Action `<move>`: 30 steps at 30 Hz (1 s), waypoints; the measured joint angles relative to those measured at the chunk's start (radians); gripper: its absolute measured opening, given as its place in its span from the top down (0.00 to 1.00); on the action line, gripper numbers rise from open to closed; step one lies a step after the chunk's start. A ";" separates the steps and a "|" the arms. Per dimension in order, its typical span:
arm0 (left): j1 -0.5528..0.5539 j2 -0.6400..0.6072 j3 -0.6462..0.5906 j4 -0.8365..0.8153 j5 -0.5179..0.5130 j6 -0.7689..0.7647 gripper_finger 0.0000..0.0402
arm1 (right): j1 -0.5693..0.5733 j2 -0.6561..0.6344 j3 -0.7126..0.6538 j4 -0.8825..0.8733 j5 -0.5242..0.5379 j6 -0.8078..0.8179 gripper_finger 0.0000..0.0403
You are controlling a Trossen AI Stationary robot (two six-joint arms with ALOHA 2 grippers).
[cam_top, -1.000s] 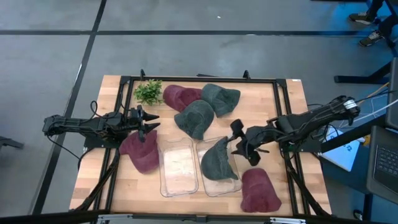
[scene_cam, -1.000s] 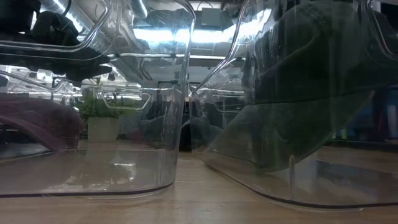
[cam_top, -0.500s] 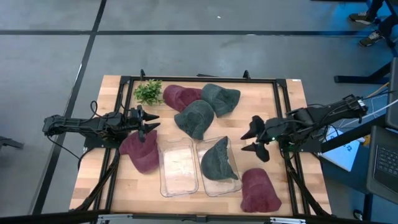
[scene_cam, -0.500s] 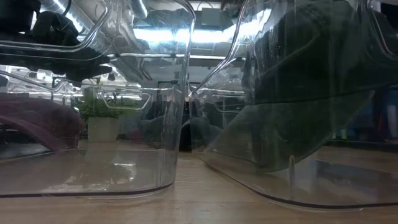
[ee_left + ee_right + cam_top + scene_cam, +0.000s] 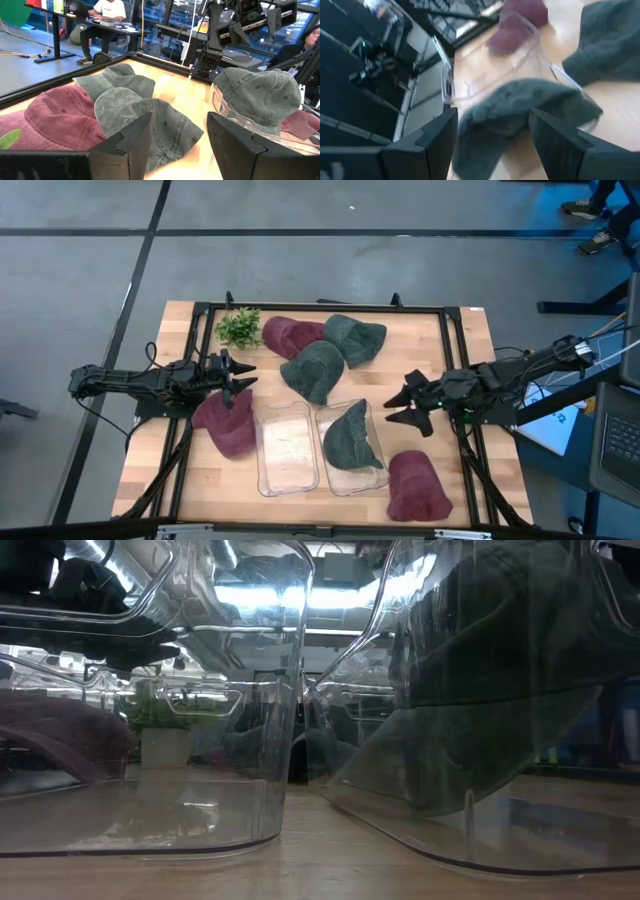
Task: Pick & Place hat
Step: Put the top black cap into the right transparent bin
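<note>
Right gripper (image 5: 401, 403) is being held wide open and empty just beside the right-hand clear bin (image 5: 368, 472), where a grey hat (image 5: 349, 437) is lying. Farther off, the left gripper (image 5: 243, 377), also open, is hovering nearest the maroon hat (image 5: 227, 426).

Two clear bins (image 5: 200, 760) stand on the table (image 5: 300, 875); the right bin (image 5: 560, 830) holds what looks like a green hat (image 5: 500, 690).

Two dark jointed arms (image 5: 130, 380) with black cables, dark two-fingered tools.
</note>
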 joint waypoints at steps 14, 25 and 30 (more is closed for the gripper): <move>0.000 0.000 0.000 0.000 0.000 0.000 0.54 | -0.251 0.194 0.120 0.087 0.011 -0.073 0.40; 0.000 0.000 0.000 0.000 0.000 0.000 0.54 | -0.508 0.420 0.417 -0.110 0.011 -0.279 0.40; 0.000 0.000 0.000 0.000 0.000 0.000 0.54 | -0.564 0.511 0.557 -0.251 0.010 -0.510 0.40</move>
